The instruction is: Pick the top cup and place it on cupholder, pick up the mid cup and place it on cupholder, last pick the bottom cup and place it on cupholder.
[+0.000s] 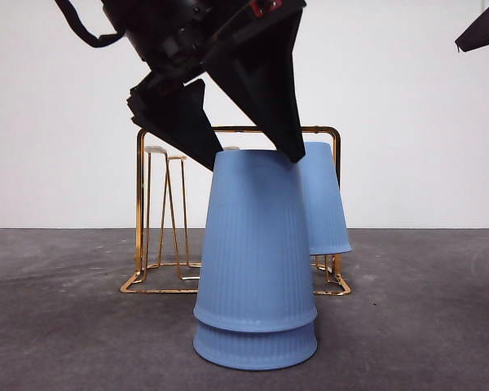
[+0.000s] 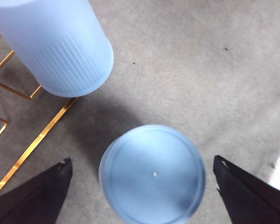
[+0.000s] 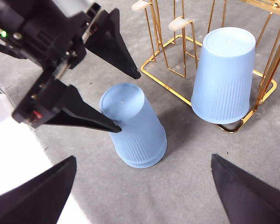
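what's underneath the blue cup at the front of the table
Another blue cup sits nested under the front cup; only its bottom rim shows, resting on the table. Whether anything is inside that stack is hidden. The left gripper hangs open around its top.

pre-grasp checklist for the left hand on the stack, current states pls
1. Left hand open and straddling the stack's top: ok, one jaw tip on each side.
2. Stack of two nested blue cups upside down on the table: ok.
3. First cup already seated upside down on the cupholder: ok.
4. Free pegs left on the cupholder: ok, two white-tipped pegs are bare.
5. Right hand clear of the work area: ok, it is off to the side and open.
6. Whether the upper cup will separate cleanly from the lower one: cannot tell.
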Controlling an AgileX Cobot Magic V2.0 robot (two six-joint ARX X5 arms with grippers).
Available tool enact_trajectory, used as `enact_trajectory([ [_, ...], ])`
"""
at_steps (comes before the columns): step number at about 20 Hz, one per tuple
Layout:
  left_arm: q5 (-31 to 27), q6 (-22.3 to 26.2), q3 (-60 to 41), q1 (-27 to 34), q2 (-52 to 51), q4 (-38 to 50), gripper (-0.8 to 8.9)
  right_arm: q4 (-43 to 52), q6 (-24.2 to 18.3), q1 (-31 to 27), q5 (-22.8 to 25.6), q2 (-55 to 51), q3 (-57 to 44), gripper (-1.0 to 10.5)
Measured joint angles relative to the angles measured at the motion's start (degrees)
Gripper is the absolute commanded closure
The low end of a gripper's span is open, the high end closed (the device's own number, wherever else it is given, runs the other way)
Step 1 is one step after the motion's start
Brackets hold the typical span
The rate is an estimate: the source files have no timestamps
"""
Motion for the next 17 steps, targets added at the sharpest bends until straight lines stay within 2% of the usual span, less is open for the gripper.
enact_trajectory([
  [2,0.00,0.02,0.00,0.00,0.55,-0.02,3.60,0.00,0.00,0.00,0.02,0.00,0.00,4.9],
  [4,0.00,0.04,0.00,0.00,0.66,0.00,4.51,0.00,0.00,0.02,0.02,0.00,0.00,4.9],
  [7,0.07,0.02,0.00,-0.04,0.66,0.02,5.10,0.00,0.00,0.00,0.02,0.00,0.00,4.9],
  [17,0.02,0.00,1.25,-0.04,-0.04,-1.92,5.10,0.00,0.00,0.00,0.02,0.00,0.00,4.9],
])
